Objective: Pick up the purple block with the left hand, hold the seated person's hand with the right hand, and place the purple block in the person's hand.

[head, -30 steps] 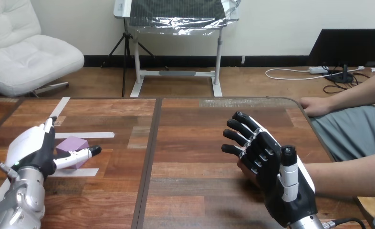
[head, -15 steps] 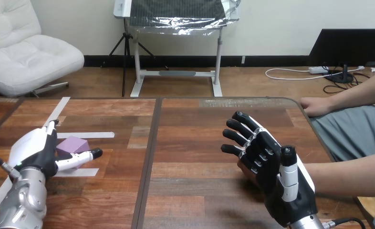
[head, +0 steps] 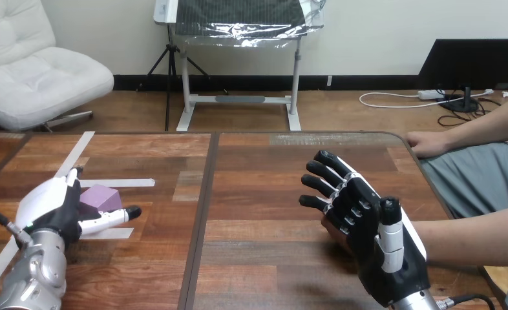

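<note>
The left robot hand [head: 51, 206] is bracketing the purple block [head: 100, 196] on the surface [head: 264, 194], with thumb and fingers spread to either side, apparently readying a pinch. The right robot hand [head: 368, 226] is held open in front of the person's hand [head: 333, 227] without curling round it, probably meant to steady it.

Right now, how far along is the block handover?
Nothing finished yet. In hand: the left hand brackets the purple block, which sits on the table, unlifted; the right hand is held up in front of the person's nearer hand with fingers straight, so no clear hold. Left: close on the block, lift it, carry it across, secure that hand, place the block in it.
</note>
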Tool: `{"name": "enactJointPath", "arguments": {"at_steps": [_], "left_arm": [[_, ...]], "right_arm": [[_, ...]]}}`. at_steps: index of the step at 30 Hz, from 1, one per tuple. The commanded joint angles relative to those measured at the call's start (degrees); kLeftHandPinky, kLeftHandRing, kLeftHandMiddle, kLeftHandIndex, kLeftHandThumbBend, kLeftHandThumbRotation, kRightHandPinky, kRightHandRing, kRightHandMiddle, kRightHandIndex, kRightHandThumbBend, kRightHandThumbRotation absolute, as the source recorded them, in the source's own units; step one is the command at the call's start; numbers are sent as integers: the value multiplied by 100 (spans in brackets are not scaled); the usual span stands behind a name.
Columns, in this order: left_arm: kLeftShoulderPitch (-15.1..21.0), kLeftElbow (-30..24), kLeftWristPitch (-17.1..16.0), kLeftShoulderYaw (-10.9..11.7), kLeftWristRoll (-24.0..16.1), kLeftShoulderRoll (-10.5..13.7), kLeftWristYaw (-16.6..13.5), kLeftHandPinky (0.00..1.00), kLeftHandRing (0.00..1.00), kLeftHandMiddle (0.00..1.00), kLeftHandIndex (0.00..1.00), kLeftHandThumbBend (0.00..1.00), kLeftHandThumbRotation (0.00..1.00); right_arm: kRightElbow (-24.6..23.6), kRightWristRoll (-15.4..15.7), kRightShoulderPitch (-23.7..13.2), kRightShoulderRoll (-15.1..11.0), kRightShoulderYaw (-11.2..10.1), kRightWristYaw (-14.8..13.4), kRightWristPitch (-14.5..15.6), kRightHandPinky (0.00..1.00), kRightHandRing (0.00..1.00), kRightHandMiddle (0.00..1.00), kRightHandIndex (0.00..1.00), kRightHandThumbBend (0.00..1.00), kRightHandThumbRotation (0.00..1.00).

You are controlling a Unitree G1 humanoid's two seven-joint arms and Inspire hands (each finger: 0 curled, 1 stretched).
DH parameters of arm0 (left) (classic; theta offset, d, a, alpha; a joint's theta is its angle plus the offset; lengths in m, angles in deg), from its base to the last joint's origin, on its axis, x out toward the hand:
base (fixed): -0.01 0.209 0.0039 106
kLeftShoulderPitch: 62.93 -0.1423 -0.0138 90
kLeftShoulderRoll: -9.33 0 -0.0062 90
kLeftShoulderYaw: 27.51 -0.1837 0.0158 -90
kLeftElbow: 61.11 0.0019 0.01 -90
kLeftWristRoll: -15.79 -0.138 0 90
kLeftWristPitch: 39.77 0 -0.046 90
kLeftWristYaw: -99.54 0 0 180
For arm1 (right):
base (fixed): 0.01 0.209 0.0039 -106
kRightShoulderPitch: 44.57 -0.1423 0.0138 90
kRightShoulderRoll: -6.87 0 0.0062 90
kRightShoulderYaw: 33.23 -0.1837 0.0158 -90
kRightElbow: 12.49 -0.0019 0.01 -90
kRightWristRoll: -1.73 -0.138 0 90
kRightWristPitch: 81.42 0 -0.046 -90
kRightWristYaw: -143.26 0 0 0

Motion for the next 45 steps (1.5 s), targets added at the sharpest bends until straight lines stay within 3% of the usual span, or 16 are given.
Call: {"name": "enactJointPath", "arguments": {"at_steps": [1, 11, 24, 36, 45], "left_arm": [[478, 42, -13, -37, 46, -42, -53, 100, 100, 100, 100, 86, 67], [520, 167, -7, -31, 106, -98, -166, 100, 100, 100, 100, 85, 63], [639, 253, 294, -102, -1, -223, -379, 100, 100, 100, 98, 83, 57], [772, 321, 543, -21, 99, -367, -472, 90, 91, 92, 91, 80, 48], [810, 414, 520, -25, 105, -419, -678, 77, 81, 85, 84, 79, 39]], "right_arm": [[-310, -122, -287, 61, -33, 26, -151, 78, 87, 88, 88, 97, 92], [-380, -115, -234, 72, -17, -6, -99, 78, 87, 88, 88, 98, 91], [-485, -91, -154, 73, -8, -43, -97, 77, 87, 88, 87, 99, 91], [-523, -109, -121, 91, -23, -51, -127, 78, 87, 88, 87, 99, 91], [-606, -129, -73, 101, -19, -87, -97, 78, 86, 88, 87, 100, 90]]}}
